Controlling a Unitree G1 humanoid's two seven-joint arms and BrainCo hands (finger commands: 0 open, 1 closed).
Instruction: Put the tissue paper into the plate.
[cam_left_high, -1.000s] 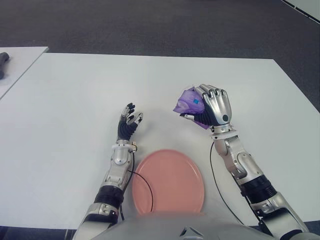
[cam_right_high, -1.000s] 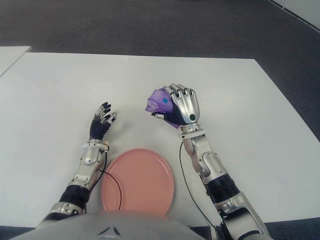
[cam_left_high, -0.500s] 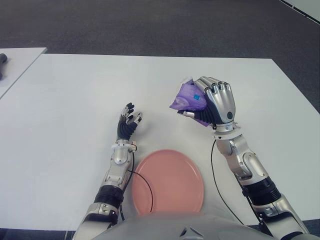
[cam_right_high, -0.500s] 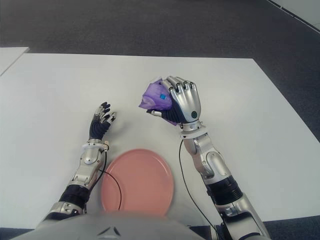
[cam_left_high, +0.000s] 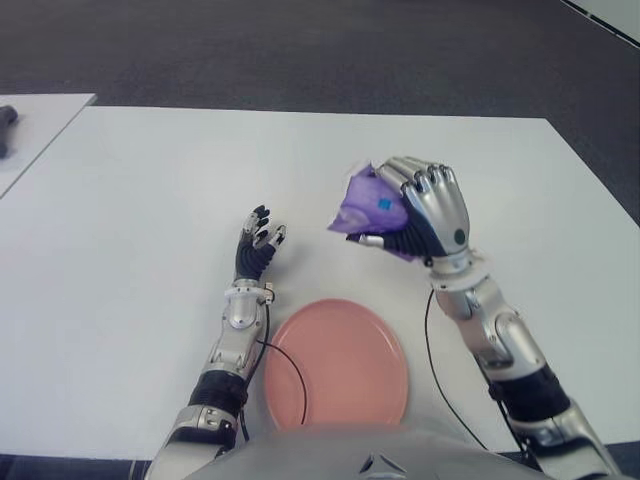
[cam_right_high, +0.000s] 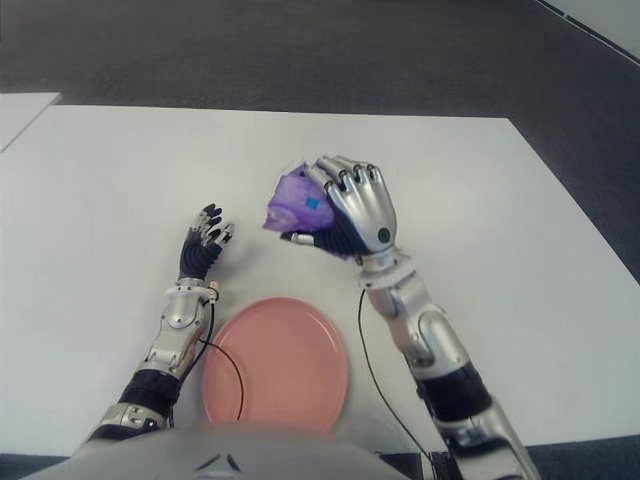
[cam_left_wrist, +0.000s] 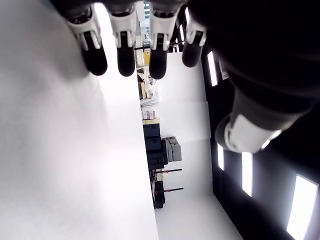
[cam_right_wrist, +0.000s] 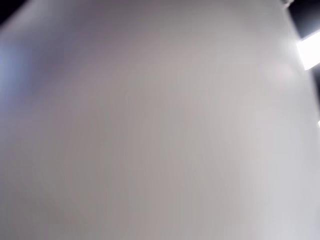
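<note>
**Tissue carried leftward, plate not yet reached**

Shifted up and to the left against the frames a second ago, the right hand now holds the purple tissue paper a little further toward the middle of the eye views, with the forearm leaning more steeply.

Nearest the robot, at the lower centre of the frame, the pink plate lies bare on the white table; nothing is in it. Just left of the plate, the left hand shows with its fingers loosely spread and holding nothing, which its wrist view confirms.

Further up, right of centre, the right hand is curled around the tissue paper, gripping it with the crumpled purple bulk sticking out on the hand's left side. It appears to be raised off the table and sits above the plate in the frame, not over it. Its own wrist view shows only a pale blank surface.

By my reading, the pickup is done; carrying the tissue paper back over the plate and releasing it remain.
</note>
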